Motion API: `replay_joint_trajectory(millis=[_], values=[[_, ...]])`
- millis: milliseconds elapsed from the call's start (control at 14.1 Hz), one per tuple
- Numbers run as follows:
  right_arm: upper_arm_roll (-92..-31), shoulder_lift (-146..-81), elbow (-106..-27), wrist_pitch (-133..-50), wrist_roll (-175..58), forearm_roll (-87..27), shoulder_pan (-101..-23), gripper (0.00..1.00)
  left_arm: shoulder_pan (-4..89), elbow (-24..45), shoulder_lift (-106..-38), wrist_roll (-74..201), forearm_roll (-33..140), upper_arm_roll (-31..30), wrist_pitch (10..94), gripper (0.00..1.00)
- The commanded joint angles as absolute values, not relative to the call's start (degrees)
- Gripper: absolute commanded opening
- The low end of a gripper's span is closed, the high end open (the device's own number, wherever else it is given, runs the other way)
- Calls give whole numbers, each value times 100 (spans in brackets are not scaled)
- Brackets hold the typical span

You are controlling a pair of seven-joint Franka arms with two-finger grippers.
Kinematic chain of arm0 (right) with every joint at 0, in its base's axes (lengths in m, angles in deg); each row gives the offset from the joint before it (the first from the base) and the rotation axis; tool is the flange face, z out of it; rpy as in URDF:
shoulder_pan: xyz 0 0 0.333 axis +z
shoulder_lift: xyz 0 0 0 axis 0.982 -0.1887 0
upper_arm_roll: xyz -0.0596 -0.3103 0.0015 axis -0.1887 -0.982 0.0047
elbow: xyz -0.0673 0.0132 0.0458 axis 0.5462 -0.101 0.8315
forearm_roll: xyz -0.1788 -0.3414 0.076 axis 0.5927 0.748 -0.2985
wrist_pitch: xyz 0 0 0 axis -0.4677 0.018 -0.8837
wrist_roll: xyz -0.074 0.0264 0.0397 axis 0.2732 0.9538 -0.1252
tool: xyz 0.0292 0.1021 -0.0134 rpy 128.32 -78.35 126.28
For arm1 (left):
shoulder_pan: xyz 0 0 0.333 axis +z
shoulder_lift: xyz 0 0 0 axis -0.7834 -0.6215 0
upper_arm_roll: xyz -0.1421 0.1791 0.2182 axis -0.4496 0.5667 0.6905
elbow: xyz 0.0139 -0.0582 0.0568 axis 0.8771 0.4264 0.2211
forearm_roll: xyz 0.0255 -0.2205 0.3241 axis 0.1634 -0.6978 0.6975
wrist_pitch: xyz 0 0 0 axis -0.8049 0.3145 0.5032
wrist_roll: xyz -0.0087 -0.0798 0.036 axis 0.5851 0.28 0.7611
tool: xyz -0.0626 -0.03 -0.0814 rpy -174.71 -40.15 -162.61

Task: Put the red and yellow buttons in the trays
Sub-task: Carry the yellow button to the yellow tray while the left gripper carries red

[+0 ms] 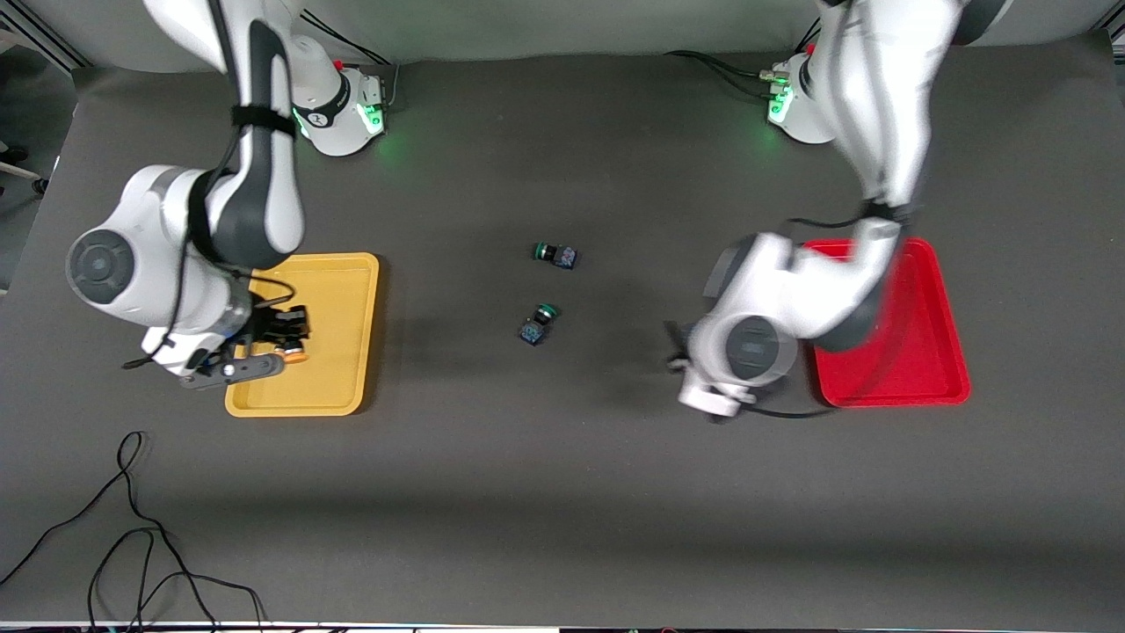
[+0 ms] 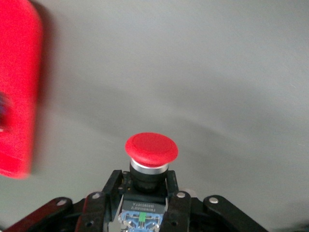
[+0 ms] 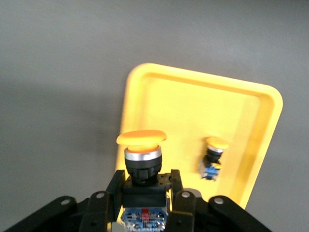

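My right gripper (image 3: 144, 182) is shut on the dark body of a yellow-capped button (image 3: 141, 145) and holds it over the edge of the yellow tray (image 3: 193, 106). A second yellow button (image 3: 213, 162) lies in that tray. In the front view this gripper (image 1: 281, 338) hangs over the yellow tray (image 1: 343, 352). My left gripper (image 2: 145, 181) is shut on a red-capped button (image 2: 151, 150) over bare table beside the red tray (image 2: 19, 87). In the front view the left gripper (image 1: 678, 352) is mostly hidden under its wrist, next to the red tray (image 1: 923, 352).
Two green-capped buttons lie on the dark mat mid-table, one (image 1: 555, 255) farther from the front camera, one (image 1: 538, 323) nearer. Loose black cables (image 1: 132, 527) lie near the front edge toward the right arm's end.
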State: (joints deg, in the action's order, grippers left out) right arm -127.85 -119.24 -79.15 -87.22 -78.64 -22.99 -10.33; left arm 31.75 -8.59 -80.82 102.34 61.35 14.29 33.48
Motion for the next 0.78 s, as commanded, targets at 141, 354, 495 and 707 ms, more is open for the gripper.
replay_joint_trajectory(millis=[141,354,495,707], values=[[-12246,-12548,-9138,-10017,-8988,-3804,-1283,35,4197,692,-6527,8166,6872,1385,3194,0],[-11508,-12691,-9094,-10069,-9016,-3929,-2056,35,4795,1932,-5839,7673,6873,1385,3860,0],[-11435,-12691,-9050,-10052,-8911,-3921,-2138,61,5243,2724,-5566,7102,6873,1376,4571,0],[-11453,-12577,-8875,-9982,-8402,-3860,-2085,100,5526,3594,-5600,6757,6890,1393,5800,0]])
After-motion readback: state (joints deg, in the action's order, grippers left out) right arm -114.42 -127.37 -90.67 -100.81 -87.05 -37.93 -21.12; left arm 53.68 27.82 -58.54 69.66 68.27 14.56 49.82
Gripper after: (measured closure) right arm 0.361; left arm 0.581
